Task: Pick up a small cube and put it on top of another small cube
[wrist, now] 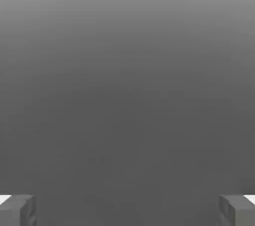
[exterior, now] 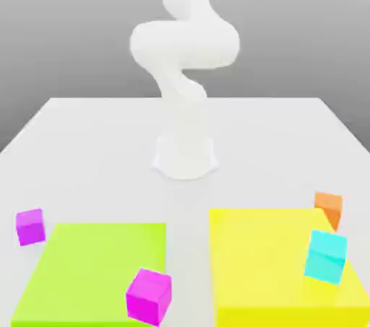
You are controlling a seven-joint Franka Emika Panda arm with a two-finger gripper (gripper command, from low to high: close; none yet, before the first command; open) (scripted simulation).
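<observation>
The small orange cube (exterior: 328, 208) is showing plain matte faces; the pincer's (wrist: 127, 211) fingers are standing wide apart.

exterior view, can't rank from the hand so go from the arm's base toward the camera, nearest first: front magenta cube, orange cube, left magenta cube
1. orange cube, right
2. left magenta cube, far left
3. front magenta cube, left of centre

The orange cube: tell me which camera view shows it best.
The exterior view shows the orange cube best: its top and part of its side are visible near the yellow block's far corner on the exterior view's right, though it is partly hidden. The hand view offers only the claw's open fingers against grey, so it can't help here.
</observation>
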